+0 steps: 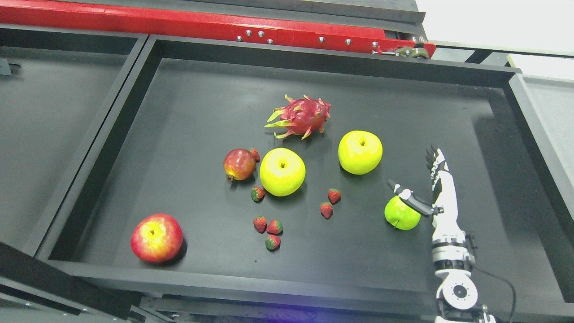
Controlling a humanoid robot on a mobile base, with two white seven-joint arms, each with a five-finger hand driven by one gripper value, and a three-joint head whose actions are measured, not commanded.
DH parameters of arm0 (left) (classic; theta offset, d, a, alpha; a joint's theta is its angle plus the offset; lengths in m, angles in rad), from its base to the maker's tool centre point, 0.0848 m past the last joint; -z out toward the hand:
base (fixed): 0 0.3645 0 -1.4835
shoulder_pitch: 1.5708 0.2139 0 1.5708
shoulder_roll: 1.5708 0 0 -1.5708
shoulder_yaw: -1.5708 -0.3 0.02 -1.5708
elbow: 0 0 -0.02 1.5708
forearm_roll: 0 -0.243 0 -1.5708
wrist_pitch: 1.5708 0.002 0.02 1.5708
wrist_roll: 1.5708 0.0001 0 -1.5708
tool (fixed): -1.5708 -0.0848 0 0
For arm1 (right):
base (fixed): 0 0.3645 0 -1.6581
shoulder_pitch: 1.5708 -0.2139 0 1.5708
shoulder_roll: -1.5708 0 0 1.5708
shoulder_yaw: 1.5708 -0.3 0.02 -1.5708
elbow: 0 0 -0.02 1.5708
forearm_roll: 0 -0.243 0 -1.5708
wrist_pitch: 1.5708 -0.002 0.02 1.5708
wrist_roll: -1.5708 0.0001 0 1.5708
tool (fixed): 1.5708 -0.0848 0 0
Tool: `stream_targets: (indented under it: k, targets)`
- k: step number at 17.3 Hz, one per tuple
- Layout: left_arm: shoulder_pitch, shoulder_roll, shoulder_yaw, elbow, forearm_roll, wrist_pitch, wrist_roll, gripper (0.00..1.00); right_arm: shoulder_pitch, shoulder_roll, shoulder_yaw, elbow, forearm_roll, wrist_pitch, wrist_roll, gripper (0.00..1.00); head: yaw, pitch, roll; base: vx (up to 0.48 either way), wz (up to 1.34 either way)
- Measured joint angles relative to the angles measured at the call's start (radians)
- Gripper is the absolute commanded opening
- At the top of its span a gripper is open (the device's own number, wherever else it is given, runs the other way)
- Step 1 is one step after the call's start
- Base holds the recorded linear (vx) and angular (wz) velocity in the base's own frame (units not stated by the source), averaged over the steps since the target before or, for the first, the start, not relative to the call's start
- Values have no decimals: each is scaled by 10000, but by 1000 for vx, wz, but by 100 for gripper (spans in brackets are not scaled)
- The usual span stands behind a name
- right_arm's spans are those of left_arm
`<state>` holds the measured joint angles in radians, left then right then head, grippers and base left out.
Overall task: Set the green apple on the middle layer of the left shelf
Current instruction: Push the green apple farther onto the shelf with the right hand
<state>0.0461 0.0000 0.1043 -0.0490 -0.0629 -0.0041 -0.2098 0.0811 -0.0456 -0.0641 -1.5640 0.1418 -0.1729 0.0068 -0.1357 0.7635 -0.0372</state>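
Observation:
A small green apple (400, 215) lies on the black tray (179, 103) at the right. My right hand (415, 177) is just right of it and above it, fingers (436, 161) stretched out and the thumb reaching over the apple's top. The hand is open and holds nothing. Two larger yellow-green apples lie further in, one (282, 172) at the middle and one (360, 152) to its right. The left arm is out of view.
A dragon fruit (301, 116) lies behind the apples. A pomegranate (239, 164) and a red apple (156, 237) lie to the left. Several small strawberries (270, 229) are scattered in front. A red beam (202, 22) runs behind the tray's raised rim.

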Motion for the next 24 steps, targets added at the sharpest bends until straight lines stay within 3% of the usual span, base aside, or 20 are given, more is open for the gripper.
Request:
stream_targets:
  k: [24]
  targets:
    - [-1,0,0,0,0,0,0,100,661,415,993,-764,-729,194,2,100,0,0,0,0,0]
